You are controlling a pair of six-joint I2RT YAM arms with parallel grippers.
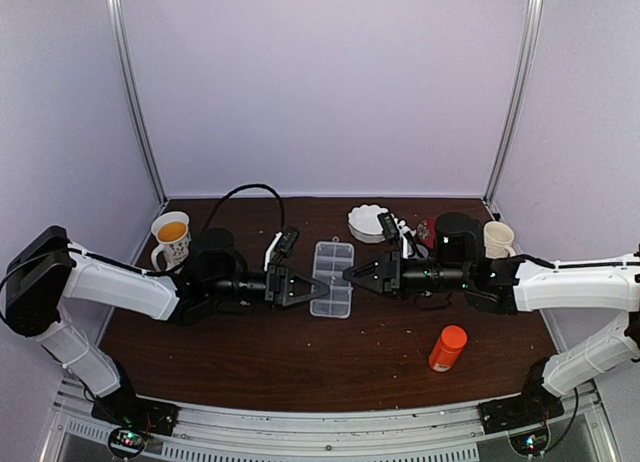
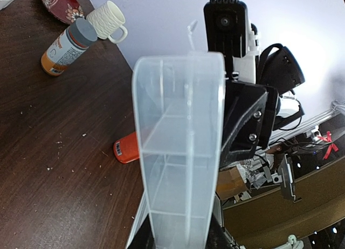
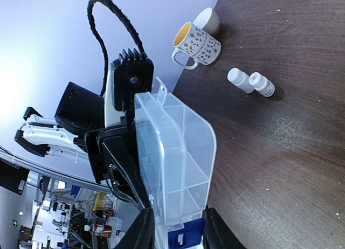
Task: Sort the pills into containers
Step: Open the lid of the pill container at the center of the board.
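Looks early. Grips pill organizer box (image 1: 333, 257) at desk centre with left gripper (image 1: 322, 286), closed onto its near edge. Flanks opposite edge with right gripper (image 1: 348, 273); cannot tell if clamped or loose. Shows compartments empty, no pills visible: sorting prob. all left.

White-shelled arms (image 1: 120, 282) carry black joints (image 1: 213, 270), a black left hand (image 1: 322, 288), a black right hand (image 1: 348, 274).
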